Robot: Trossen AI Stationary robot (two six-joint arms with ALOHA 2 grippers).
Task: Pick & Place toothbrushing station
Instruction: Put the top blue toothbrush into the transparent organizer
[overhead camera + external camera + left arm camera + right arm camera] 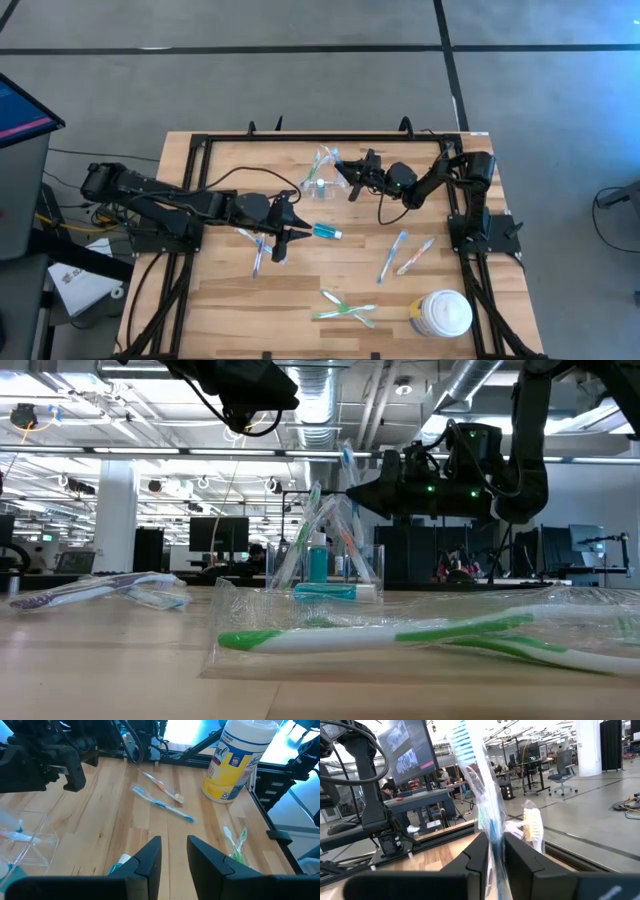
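The clear plastic holder [322, 172] stands at the table's far middle, with several wrapped toothbrushes upright in it [320, 545]. My right gripper [496, 855] reaches level to it from the right. Its fingers stand a narrow gap apart on either side of a wrapped blue toothbrush [487, 805] that rises from the holder. A small teal tube [328, 232] lies on the wood just near of the holder. My left gripper [285, 238] hangs open above the table beside the tube [119, 862], with nothing between its fingers. My right gripper has one finger [477, 857] on each side of the blue toothbrush's handle [495, 837], coming level and lying across the upright brush. Whether the fingers touch the clear wrapper I cannot tell. The brush stays upright, its lower end hidden below the fingers.
Loose wrapped toothbrushes lie on the wood: a pair left of centre [258, 250], a blue one [392, 255] and an orange-white one [416, 255] at the right, and green ones [345, 308] near the front. A white and yellow lidded jar [443, 312] stands at the near right corner.
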